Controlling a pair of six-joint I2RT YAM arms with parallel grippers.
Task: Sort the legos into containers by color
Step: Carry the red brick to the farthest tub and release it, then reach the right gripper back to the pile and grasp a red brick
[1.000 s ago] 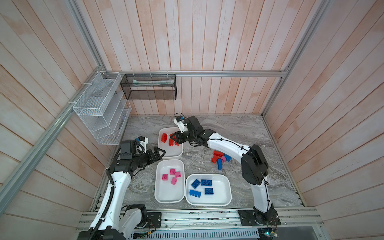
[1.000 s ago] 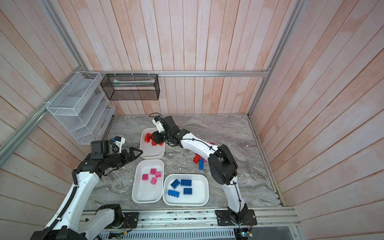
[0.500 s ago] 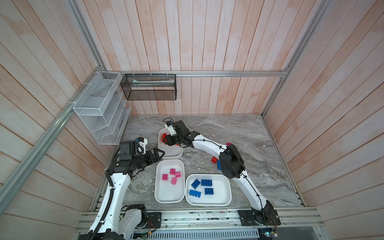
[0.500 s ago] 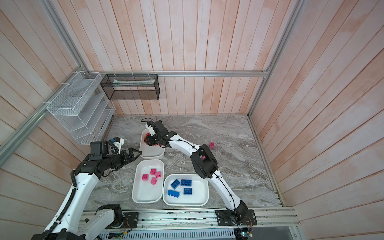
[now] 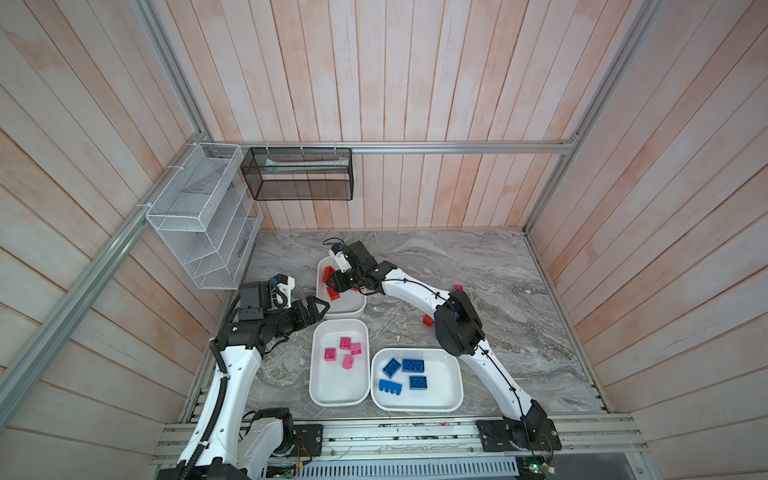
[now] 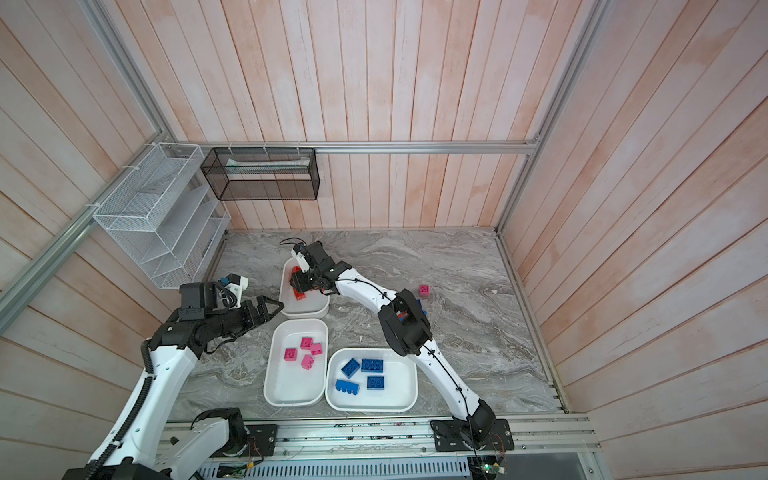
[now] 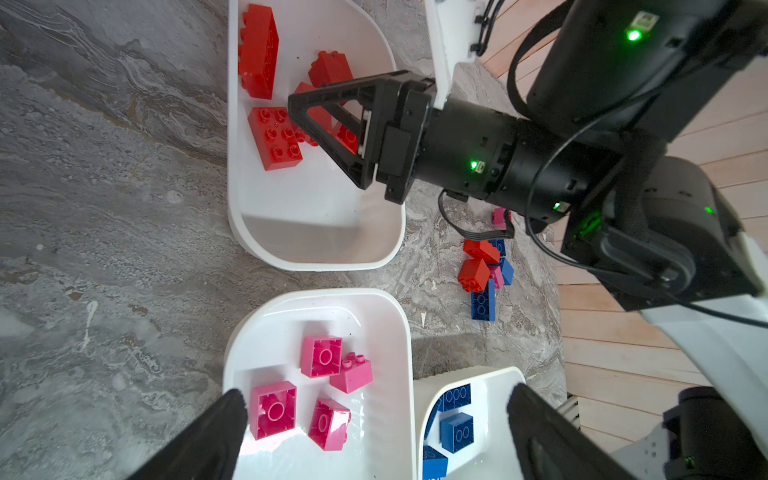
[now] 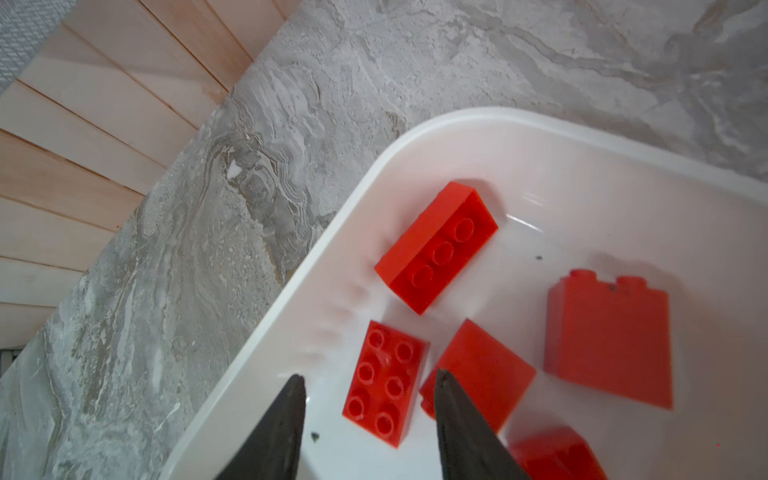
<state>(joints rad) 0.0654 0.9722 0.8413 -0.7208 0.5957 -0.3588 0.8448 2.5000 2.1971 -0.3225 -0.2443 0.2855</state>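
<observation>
So nearest the rail, two tubs are sitting side by side: the blue tub (image 5: 417,402) is holding four blue bricks (image 5: 412,365), and the pink tub (image 5: 339,395) just left of it is holding four pink bricks (image 5: 345,343). The left gripper (image 5: 318,308) is hovering beside the gap between the pink tub and the red tub (image 5: 347,309), fingers spread wide, gripping nothing.

Further back, the right arm is reaching across the middle, its elbow hanging over the loose pile (image 7: 484,270) of red, blue and pink bricks on the table, so in both top views that pile is mostly getting hidden. One pink brick (image 6: 424,290) is lying alone, well off to the right.

Farthest, the right gripper (image 8: 368,415) is sitting low over the red tub, fingers partly apart and empty, with a six-stud red brick (image 8: 384,384) lying loose on the tub floor between the tips. Four more red bricks are lying around it. Behind, a white rack (image 5: 199,232) and black basket (image 5: 299,174) are hanging on the wall.
</observation>
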